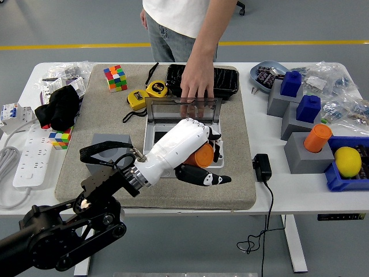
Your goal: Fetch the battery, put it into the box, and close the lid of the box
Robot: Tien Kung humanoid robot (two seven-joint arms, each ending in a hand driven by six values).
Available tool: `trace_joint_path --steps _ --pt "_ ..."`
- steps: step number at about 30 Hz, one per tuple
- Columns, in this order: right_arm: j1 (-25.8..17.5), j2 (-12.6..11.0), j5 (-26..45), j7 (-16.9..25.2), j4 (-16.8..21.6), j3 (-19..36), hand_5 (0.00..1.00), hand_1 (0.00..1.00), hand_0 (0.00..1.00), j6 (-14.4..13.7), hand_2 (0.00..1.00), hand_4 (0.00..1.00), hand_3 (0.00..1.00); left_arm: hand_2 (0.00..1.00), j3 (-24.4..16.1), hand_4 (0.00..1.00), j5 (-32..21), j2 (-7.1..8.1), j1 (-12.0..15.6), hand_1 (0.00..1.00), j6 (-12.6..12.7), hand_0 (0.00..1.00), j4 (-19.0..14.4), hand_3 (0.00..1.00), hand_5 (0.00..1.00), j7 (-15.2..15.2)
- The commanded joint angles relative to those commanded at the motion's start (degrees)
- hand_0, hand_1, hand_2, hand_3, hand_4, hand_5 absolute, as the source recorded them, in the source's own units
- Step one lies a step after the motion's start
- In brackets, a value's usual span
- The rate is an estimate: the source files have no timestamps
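The left hand (193, 153) reaches over the open box (183, 144) on the grey mat (236, 144), its black fingers wrapped around the orange battery (202, 156), which sits above the box's right half. Whether the battery touches the box floor cannot be told, since the hand covers it. The box's clear lid (183, 108) stands raised at the back, and a person's hand (197, 86) rests on its top edge from the far side of the tabletop (300, 187).

Just left of the box, partly behind the forearm, stands a grey block (106, 151) with a round hole. Behind the lid lie a black tray (222, 81), two yellow tape measures (147, 93) and a colour cube (116, 78). To the right, well apart, a black plug (262, 167) lies near the mat's edge, with grey blocks topped in blue (300, 98), another orange battery (317, 138) on a grey block, and a lemon (347, 161) in a blue bin.
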Motion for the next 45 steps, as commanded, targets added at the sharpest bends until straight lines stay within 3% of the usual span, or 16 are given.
trace_joint_path --steps 5,13,14,19,20,25,26,37,45 --pt "0.05 0.02 0.35 -0.13 -0.07 -0.69 0.936 0.647 0.704 -0.08 0.671 0.998 0.728 0.002 -0.31 0.930 -0.43 -2.20 -2.15 0.002 0.36 0.053 4.31 0.002 0.267 -0.01" --pt "0.63 0.04 0.09 -0.21 0.13 -0.68 0.935 0.646 0.704 0.05 0.671 0.998 0.728 0.002 0.65 0.954 -2.73 -5.67 -5.81 0.002 1.26 0.052 13.97 0.002 0.312 -0.94" --pt "0.61 0.04 0.14 -0.25 0.14 -0.79 0.935 0.646 0.703 0.03 0.671 0.998 0.728 0.002 0.76 0.998 -2.92 -6.32 -6.11 0.002 1.33 0.053 15.52 0.002 0.496 -1.05" --pt "0.45 -0.01 0.80 -0.39 -0.04 -1.69 0.935 0.646 0.703 -0.16 0.671 0.998 0.728 0.002 0.75 0.998 -3.54 -8.27 -7.27 0.002 1.67 0.053 19.96 0.002 0.496 -1.39" --pt "0.45 -0.02 0.80 -0.40 -0.03 -1.72 0.936 0.646 0.702 -0.17 0.671 0.998 0.728 0.002 0.69 0.992 -3.63 -8.49 -7.43 0.002 1.74 0.054 20.53 0.002 0.613 -1.47" --pt "0.68 -0.04 0.60 -0.38 0.11 -1.61 0.936 0.646 0.702 -0.16 0.671 0.998 0.728 0.002 0.01 0.992 -4.23 -10.02 -8.75 0.002 2.05 0.054 24.83 0.002 0.613 -1.78" --pt "0.72 -0.04 0.57 -0.39 0.14 -1.61 0.936 0.646 0.701 -0.15 0.670 0.998 0.728 0.002 0.05 0.988 -4.19 -10.19 -9.01 0.002 2.03 0.054 25.46 0.002 0.659 -1.76" --pt "0.69 -0.14 0.97 -0.37 0.16 -2.44 0.935 0.646 0.702 -0.18 0.670 0.998 0.728 0.002 0.20 0.981 -4.25 -11.30 -9.98 0.002 2.09 0.055 29.76 0.002 0.685 -2.16" --pt "0.50 -0.21 1.27 -0.33 0.06 -2.78 0.934 0.645 0.702 -0.26 0.671 0.998 0.727 0.002 -0.14 0.982 -3.35 -11.29 -9.74 0.002 1.93 0.062 28.80 0.002 0.711 -2.36"
